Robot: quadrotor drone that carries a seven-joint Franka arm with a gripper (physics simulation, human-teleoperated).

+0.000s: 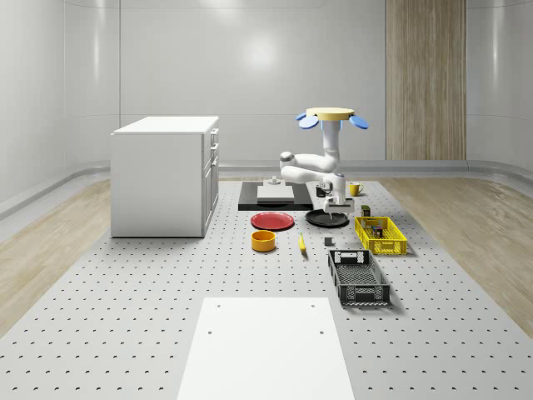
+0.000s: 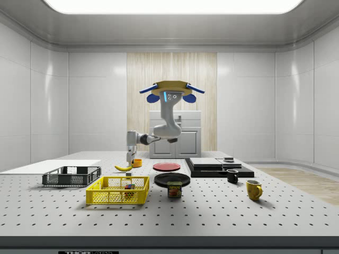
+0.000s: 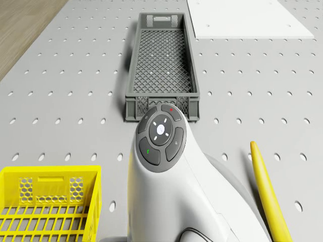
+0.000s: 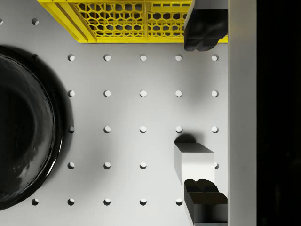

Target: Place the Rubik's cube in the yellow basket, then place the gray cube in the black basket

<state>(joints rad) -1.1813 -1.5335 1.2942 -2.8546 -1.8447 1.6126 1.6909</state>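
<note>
Drone hovers over the perforated grey table (image 1: 125, 333), gripper (image 4: 201, 113) jaws spread above the small gray cube (image 4: 194, 162) between yellow mesh basket (image 4: 127, 21) and black plate (image 4: 23, 127); off-centre descent risks knocking the cube aside.

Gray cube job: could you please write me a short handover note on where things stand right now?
Jaws: open, holding nothing, hanging above the gray cube.
Drone: hovers over the table near the black plate.
Rubik's cube: what looks like it lies in the yellow basket, so step one seems done.
Gray cube: on the table between the black plate and the yellow basket, not grasped.
Black basket: holds nothing.
Left: lower, close on the gray cube, carry it to the black basket and release it.
</note>
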